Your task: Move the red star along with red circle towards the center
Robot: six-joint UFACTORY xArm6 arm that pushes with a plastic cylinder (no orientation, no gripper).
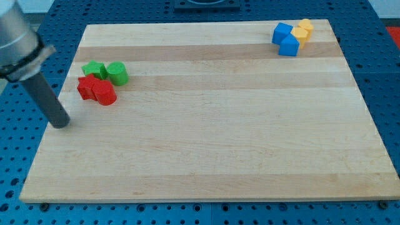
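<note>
A pale wooden board (212, 125), its planks running from the view's left to the view's right in lighter and darker bands, lay on a blue perforated base (381, 75) whose rows of small holes showed on every side. A dark fitting (206, 5) sat against the base at the view's top, just beyond the board's far edge. No brand, label or writing could be read anywhere in the view.

The arm's dark rod (47, 97) slanted down from a grey housing (17, 37) in the view's upper left corner, and my tip (60, 124) rested at the board's left edge. It carried no claw, so there was nothing to spread or pinch. The tip stood apart from every block, to the lower left of the red pair.

Near the board's left side, the red star (88, 87) and the red circle (105, 94) sat touching each other, the circle on the star's lower right. Just above them, and close against them, were a green star (95, 69) and a green circle (117, 73), side by side.

Well apart, in the board's upper right corner, two blue blocks (285, 38) of angular shape huddled with two yellow blocks (303, 29), whose shapes could not be made out. The board's centre held no block, and the red pair lay well to its left.
</note>
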